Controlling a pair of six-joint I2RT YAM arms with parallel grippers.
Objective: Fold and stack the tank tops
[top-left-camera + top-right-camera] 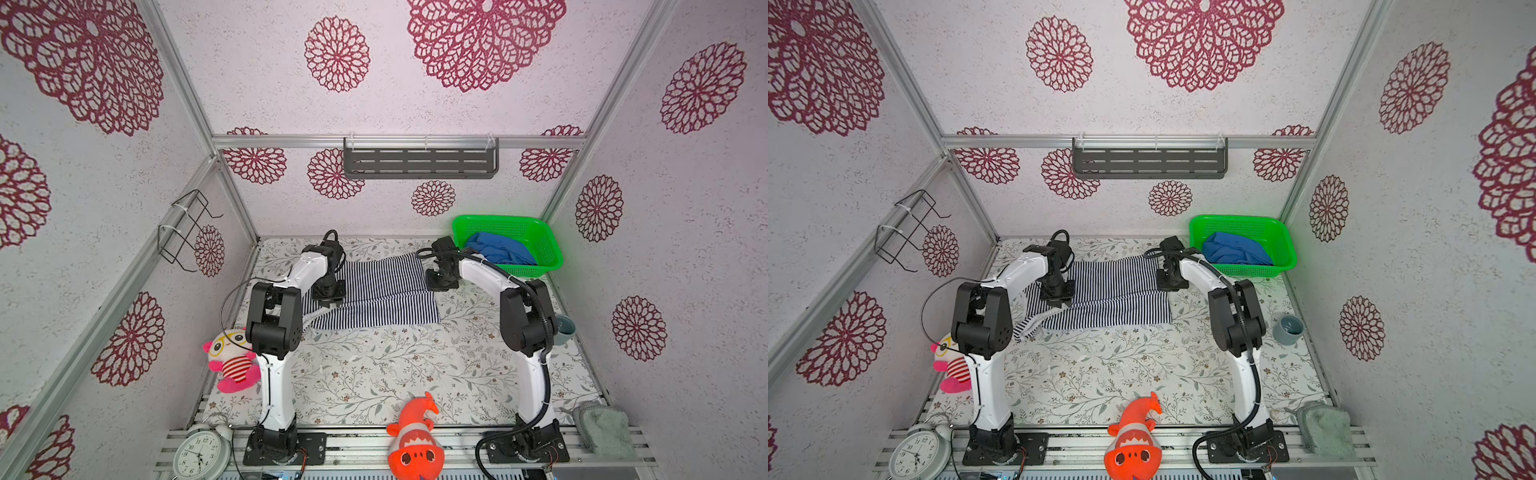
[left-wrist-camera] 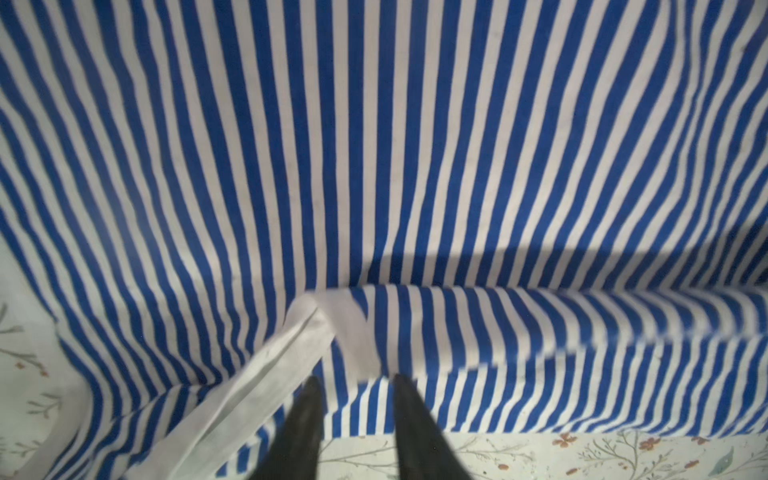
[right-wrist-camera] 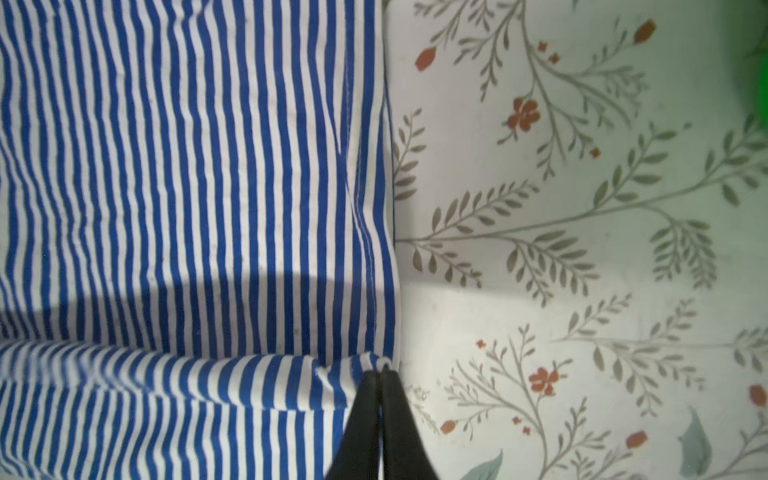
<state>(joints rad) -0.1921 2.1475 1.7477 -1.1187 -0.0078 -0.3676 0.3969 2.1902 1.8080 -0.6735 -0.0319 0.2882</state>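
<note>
Half-open L hand [image 2: 353, 380]; R hand [image 3: 380, 370] pinches striped top [image 3: 187, 166].

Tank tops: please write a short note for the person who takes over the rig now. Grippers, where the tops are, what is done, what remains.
Left gripper: open, over the striped tank top near its strap end, holding nothing.
Right gripper: shut, tips at the corner of the fold; whether it pinches cloth is unclear.
Striped tank top: on the table, near side folded over once.
Blue tank top: crumpled in the green basket.
To do: finish the striped fold, fold the blue one, stack both.
</note>
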